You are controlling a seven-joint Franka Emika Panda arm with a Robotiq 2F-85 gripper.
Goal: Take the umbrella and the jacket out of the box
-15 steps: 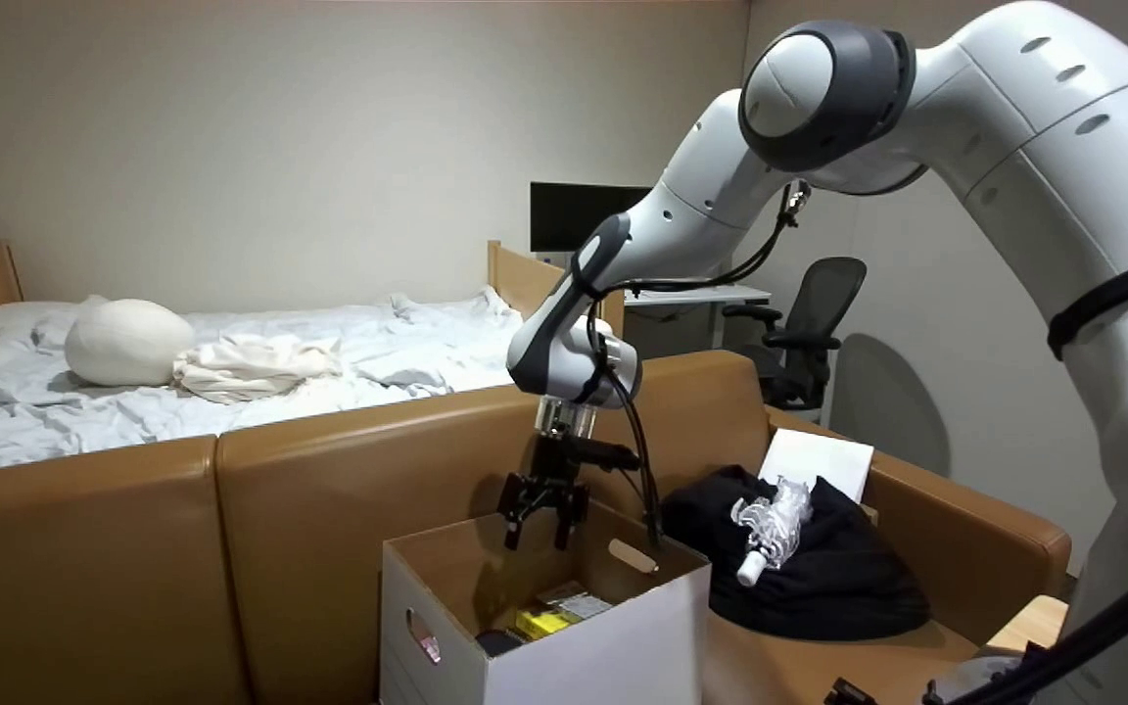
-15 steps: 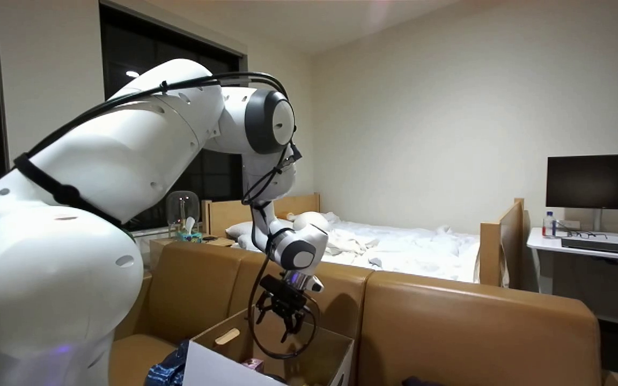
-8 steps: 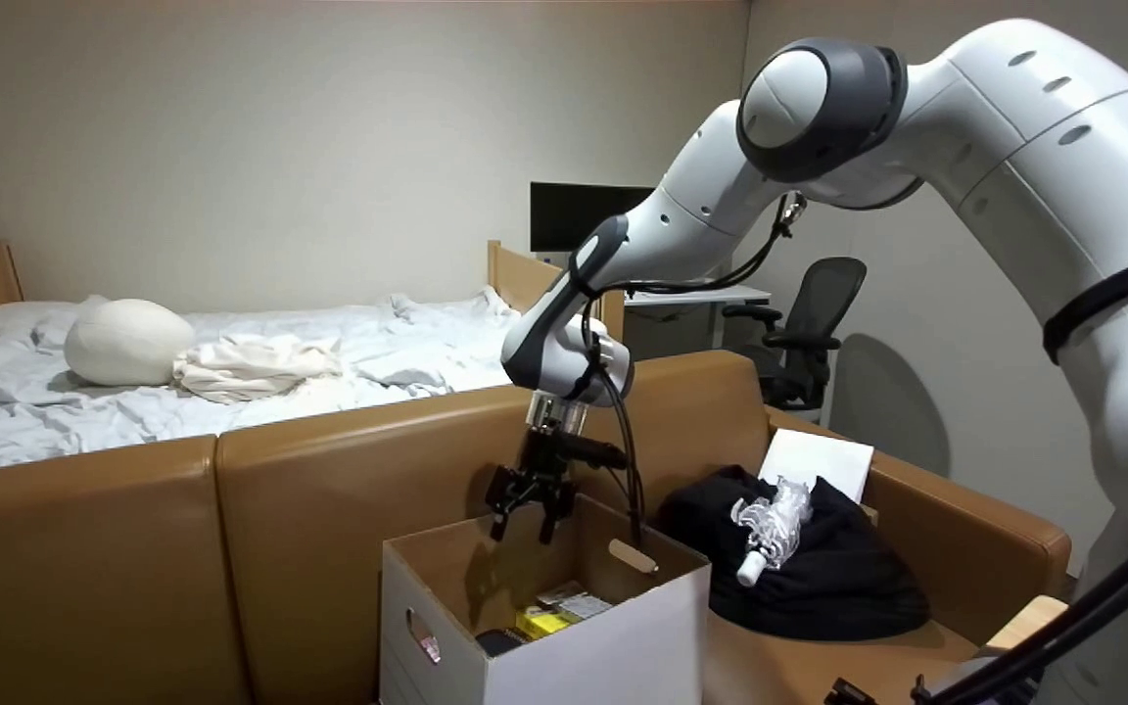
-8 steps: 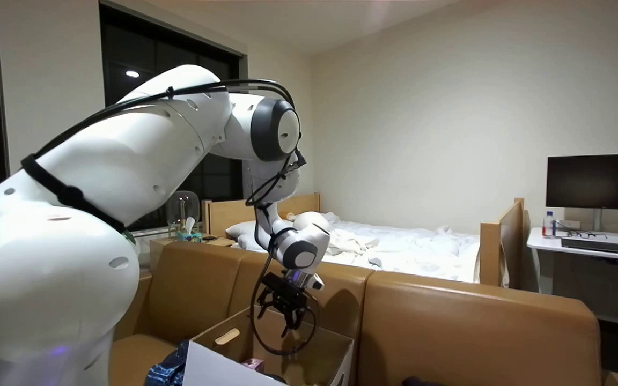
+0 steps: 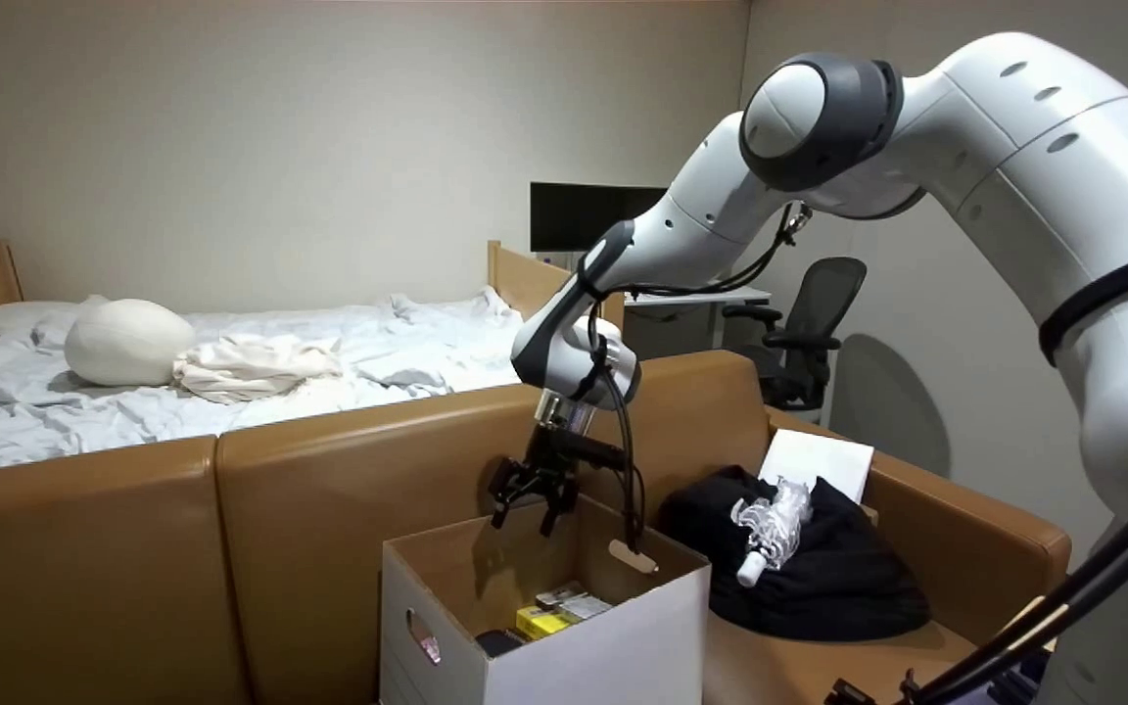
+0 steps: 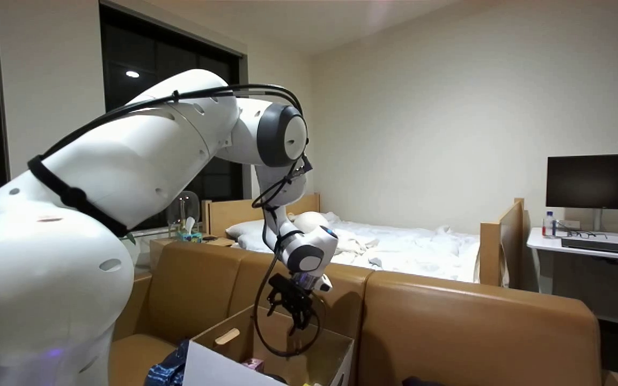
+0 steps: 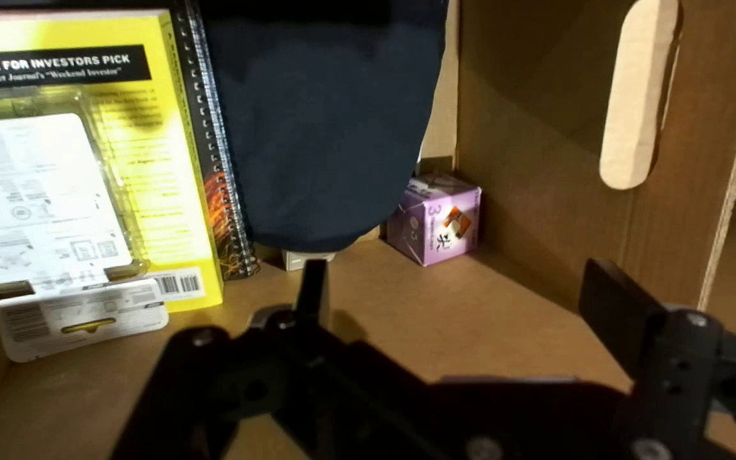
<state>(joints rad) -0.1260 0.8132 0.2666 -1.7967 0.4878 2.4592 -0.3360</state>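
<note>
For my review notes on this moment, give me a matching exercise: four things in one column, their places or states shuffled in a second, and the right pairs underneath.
Column one
1) umbrella
2) jacket
3) yellow book
4) end effector

Column two
A) standing or lying inside the box
B) open and holding nothing
C) lying on top of the jacket
D) directly on the sofa seat

Right pairs: 1-C; 2-D; 3-A; 4-B
</note>
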